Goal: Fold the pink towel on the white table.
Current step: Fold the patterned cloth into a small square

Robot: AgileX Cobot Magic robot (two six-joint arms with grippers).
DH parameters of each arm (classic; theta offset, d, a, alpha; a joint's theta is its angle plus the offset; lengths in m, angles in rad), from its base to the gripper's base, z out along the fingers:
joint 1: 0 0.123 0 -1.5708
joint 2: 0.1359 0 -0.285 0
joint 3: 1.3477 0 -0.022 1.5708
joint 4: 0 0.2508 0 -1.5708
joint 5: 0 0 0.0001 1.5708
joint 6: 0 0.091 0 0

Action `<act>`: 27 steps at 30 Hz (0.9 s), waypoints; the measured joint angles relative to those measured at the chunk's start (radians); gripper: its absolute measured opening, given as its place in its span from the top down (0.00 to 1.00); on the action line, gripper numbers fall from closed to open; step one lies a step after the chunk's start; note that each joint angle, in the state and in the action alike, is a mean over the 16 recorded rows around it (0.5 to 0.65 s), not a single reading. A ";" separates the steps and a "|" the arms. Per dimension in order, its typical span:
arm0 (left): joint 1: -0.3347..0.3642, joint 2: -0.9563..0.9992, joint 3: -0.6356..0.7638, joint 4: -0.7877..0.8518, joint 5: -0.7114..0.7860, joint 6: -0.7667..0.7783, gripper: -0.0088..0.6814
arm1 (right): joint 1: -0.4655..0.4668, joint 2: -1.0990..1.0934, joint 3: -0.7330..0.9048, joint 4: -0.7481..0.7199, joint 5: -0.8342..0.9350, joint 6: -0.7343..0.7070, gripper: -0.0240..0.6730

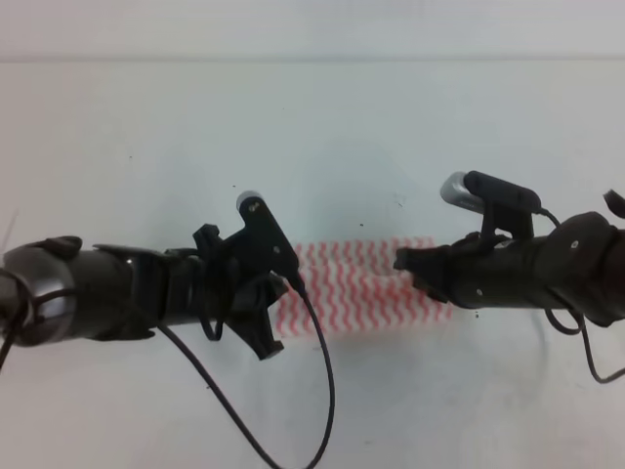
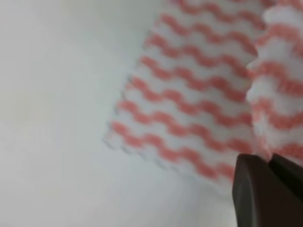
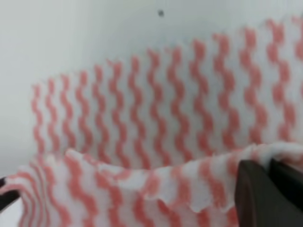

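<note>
Fold under way: pink towel (image 1: 363, 283) edge is gripped and lifted off the white counter (image 1: 312, 137) by left fingers (image 2: 265, 189) and right fingers (image 3: 265, 189); laying over remains.

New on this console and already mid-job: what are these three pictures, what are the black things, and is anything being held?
The wide picture looks down from above on a white table. The two black shapes are robot arms, each ending in a pincer: the left gripper and the right gripper. Between them lies a pink towel with wavy stripes. The other two pictures come from cameras on the arms' wrists, so they show the cloth close up. In each, dark fingers sit closed on a raised edge of the towel, while the rest of it lies flat. So both grippers appear to be pinching the same edge.
</note>
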State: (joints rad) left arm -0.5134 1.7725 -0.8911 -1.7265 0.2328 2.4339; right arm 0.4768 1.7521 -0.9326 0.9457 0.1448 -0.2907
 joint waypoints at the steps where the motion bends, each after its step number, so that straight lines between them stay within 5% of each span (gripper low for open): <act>1: 0.000 -0.001 -0.006 -0.005 -0.003 0.000 0.99 | -0.002 0.002 -0.005 0.000 0.002 0.000 0.99; 27: 0.000 0.082 -0.098 0.000 -0.083 0.011 0.99 | -0.049 0.062 -0.077 -0.007 0.013 0.000 0.99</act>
State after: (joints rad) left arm -0.5133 1.8545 -0.9895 -1.7265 0.1498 2.4448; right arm 0.4274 1.8138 -1.0091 0.9387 0.1583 -0.2907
